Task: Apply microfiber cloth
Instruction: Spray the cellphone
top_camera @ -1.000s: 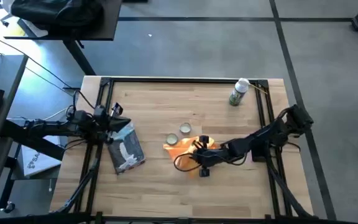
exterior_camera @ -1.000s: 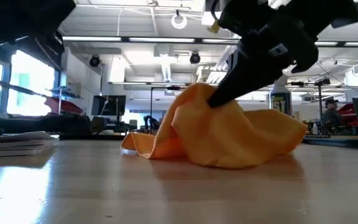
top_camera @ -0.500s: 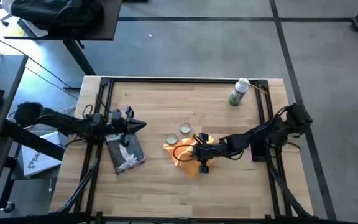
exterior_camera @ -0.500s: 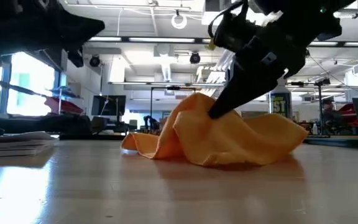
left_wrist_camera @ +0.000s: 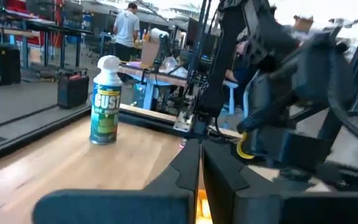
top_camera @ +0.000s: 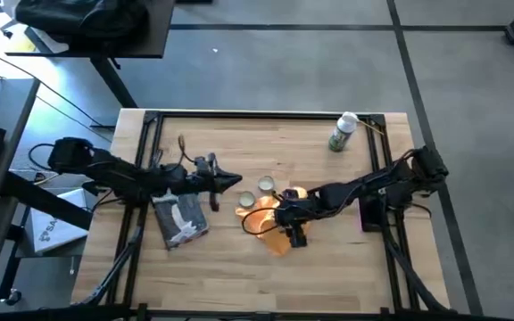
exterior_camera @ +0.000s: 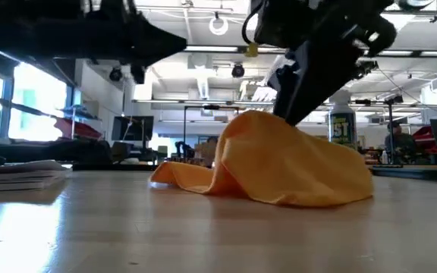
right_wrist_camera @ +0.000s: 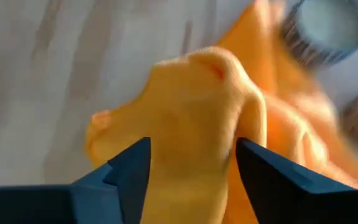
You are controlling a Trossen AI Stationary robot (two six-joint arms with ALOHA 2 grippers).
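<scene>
Your right gripper (top_camera: 286,217) is open over the orange cloth (top_camera: 270,223), which lies bunched just beside the two small tins (top_camera: 257,192). Your left gripper (top_camera: 232,182), fingers pressed together, hovers near the tins' other side.

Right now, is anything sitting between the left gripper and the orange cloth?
Yes, the two small tins. The left gripper hovers beside the microfiber cloth, with the right gripper open over it.

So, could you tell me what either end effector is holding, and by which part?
The right end effector holds nothing, its fingers open over the microfiber cloth; the left end effector holds nothing.
</scene>
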